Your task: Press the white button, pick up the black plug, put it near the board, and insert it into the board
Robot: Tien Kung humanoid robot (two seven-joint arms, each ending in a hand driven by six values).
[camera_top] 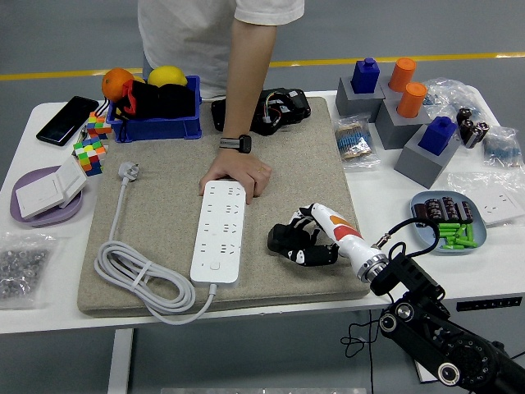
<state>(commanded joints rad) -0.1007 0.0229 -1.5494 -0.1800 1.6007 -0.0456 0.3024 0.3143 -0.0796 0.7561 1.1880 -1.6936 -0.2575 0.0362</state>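
- Setting: a robotics test lab or workshop, on a hall floor of grey concrete point(66, 41) crossed by a painted yellow line point(459, 57).
- Bench: a white height-adjustable table point(377, 197) bearing a beige felt work mat point(164, 246).
- Test props: grey stepped blocks with blue and orange pegs point(394, 103), small coloured puzzle cubes point(90, 152), a blue plastic parts bin point(156, 123).
- Parts: clear bags of small electronic components point(357, 139) and a round tray of green cells point(451, 226).
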